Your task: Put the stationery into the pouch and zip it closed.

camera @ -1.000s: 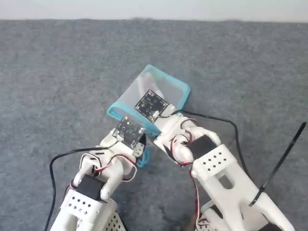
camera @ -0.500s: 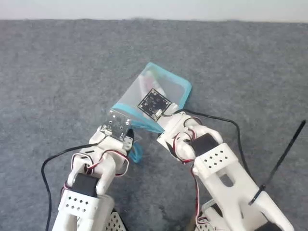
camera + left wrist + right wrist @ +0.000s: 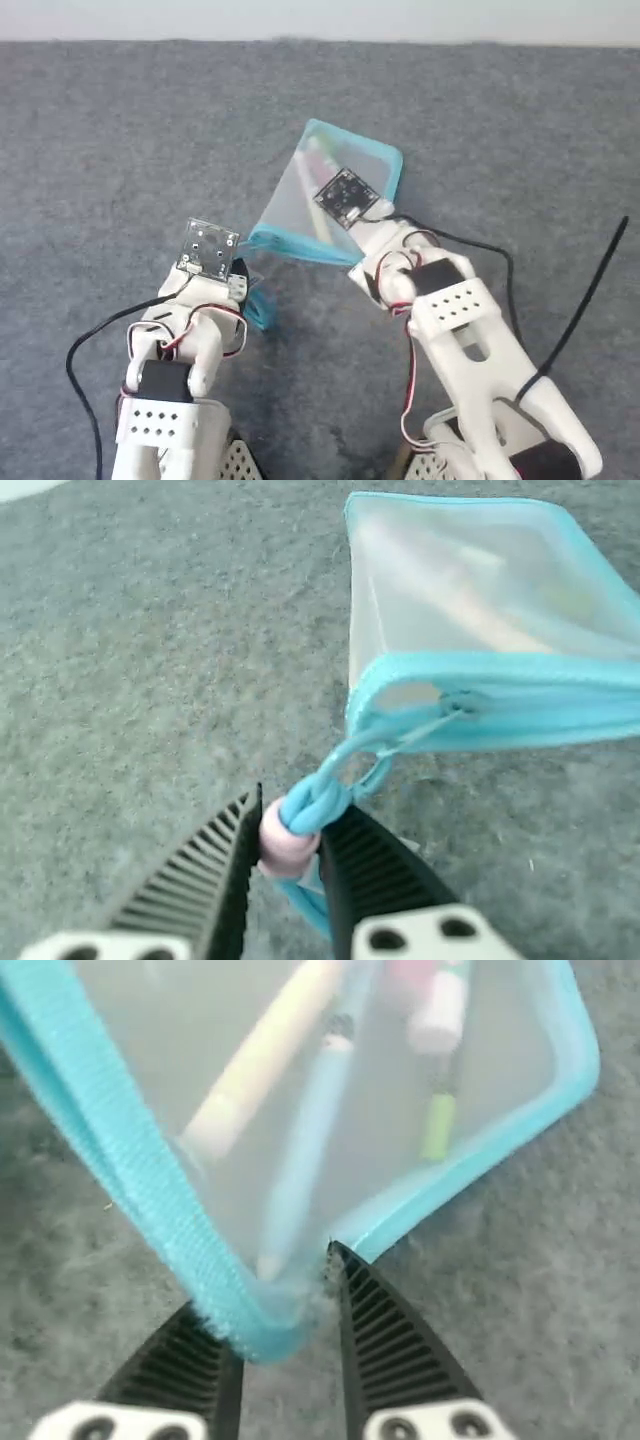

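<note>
Left claw (image 3: 290, 825): jaws clamped together on the pink bead (image 3: 283, 845) and the knot of the blue zip cord (image 3: 320, 795), just off the pouch's zip-side corner; from above the claw (image 3: 245, 290) sits clear of the pouch's edge.
Right claw (image 3: 270, 1290): pinched on the pouch's other zip-side corner, one jaw on each face of the fabric, pinning that end.
Zip cord: runs as a loop from the bead back to the slider (image 3: 455, 705), looking close to taut.
Slider: sits near the pouch's corner on the left claw's side; a small pale gap shows just beyond it, so I can't say the last bit is closed.
Zip (image 3: 540, 695): between the slider and the pinched corner, the teal band looks shut.
Pouch (image 3: 300, 195): clear with teal trim, lying on the grey carpet (image 3: 120, 130), stretched between the two claws along its zip edge.
Stationery: already inside the pouch, with a cream pen (image 3: 265, 1060), a pale blue pen (image 3: 310, 1140) and a green and pink marker (image 3: 440, 1070) visible through the wall.
Step in hand: I'd say this is the zipping, and close to its end.
Next move: probably a short, straight pull on the cord away from the pouch, in line with the zip, while the right claw holds its corner. Too steep an angle could drag the pouch or slip the bead.
</note>
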Controlling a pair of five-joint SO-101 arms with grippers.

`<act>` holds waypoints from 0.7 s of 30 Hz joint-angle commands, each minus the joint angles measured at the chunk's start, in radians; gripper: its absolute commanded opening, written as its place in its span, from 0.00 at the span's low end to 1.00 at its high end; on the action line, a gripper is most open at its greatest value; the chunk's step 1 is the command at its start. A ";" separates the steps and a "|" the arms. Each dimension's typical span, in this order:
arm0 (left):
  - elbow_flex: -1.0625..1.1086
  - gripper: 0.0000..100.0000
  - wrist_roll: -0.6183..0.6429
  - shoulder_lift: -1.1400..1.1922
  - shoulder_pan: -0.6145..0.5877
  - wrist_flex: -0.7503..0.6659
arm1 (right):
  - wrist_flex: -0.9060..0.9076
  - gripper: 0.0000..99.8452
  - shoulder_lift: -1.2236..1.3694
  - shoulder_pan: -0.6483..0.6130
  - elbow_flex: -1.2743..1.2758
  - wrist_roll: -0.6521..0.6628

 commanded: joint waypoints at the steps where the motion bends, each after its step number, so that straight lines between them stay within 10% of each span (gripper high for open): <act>1: -0.088 0.01 -0.011 -0.005 -0.044 -0.032 | -0.013 0.01 0.019 0.094 -0.028 0.008; 21: -0.088 0.01 -0.011 -0.005 -0.124 -0.035 | -0.088 0.01 0.246 0.332 -0.175 -0.034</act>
